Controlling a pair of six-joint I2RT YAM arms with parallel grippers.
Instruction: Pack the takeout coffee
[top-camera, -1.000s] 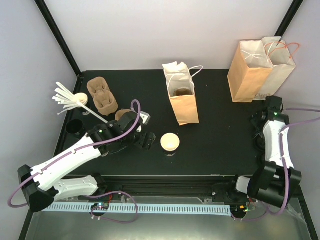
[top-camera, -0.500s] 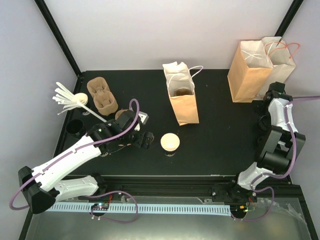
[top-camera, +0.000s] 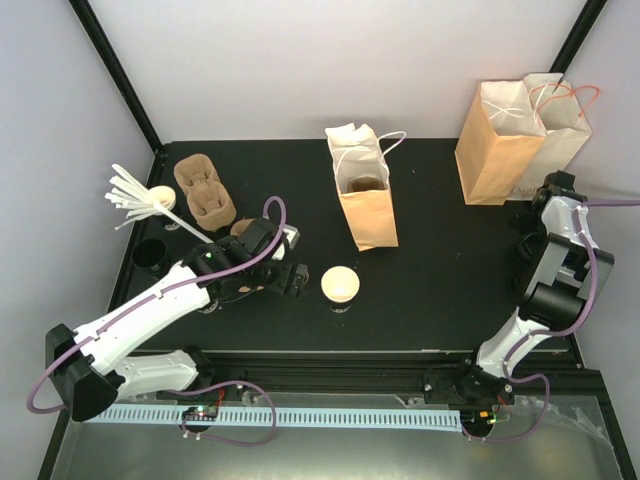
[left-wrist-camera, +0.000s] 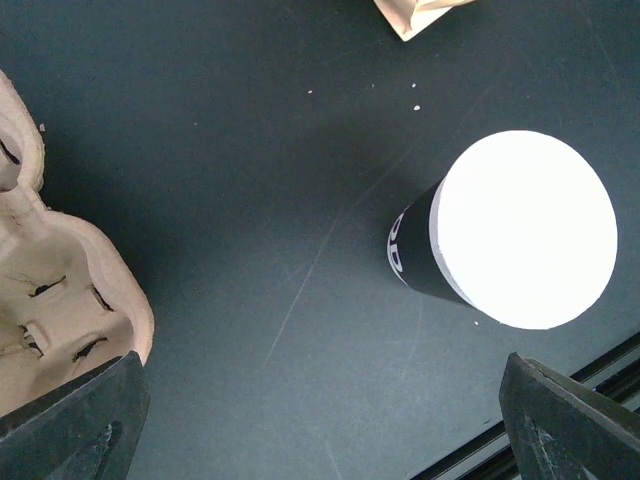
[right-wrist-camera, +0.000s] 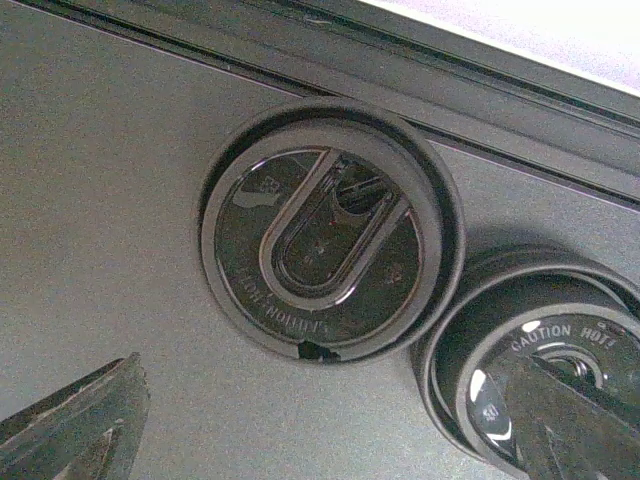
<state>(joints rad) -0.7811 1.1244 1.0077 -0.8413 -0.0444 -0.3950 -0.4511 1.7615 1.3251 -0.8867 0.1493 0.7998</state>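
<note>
Clearly, the best landmark is the open brown paper bag with white string handles (top-camera: 366, 205), which stands upright in the middle of the black table (top-camera: 450, 290). The takeout coffee (top-camera: 151, 255), a small cup under a round black plastic lid, shows from above only as a black disc. It stands far to the left of this bag, at the left edge of the table, and no gripper touches it. To the front-left of the bag, the left gripper (left-wrist-camera: 320, 440) hangs over the table with its two fingers (left-wrist-camera: 70, 420) spread wide and nothing between them. In the left wrist view a black-walled paper cup with a pale top (left-wrist-camera: 520, 245) stands near the front of the bag, apart from the fingers. A moulded beige pulp cup carrier (left-wrist-camera: 50, 300) lies further to the left of the bag. Far to the right of the bag, the right gripper (right-wrist-camera: 320, 430) is also released. Its fingers are wide apart above two round black plastic lids (right-wrist-camera: 330, 255), which lie just beside each other near the right edge of the table.
</note>
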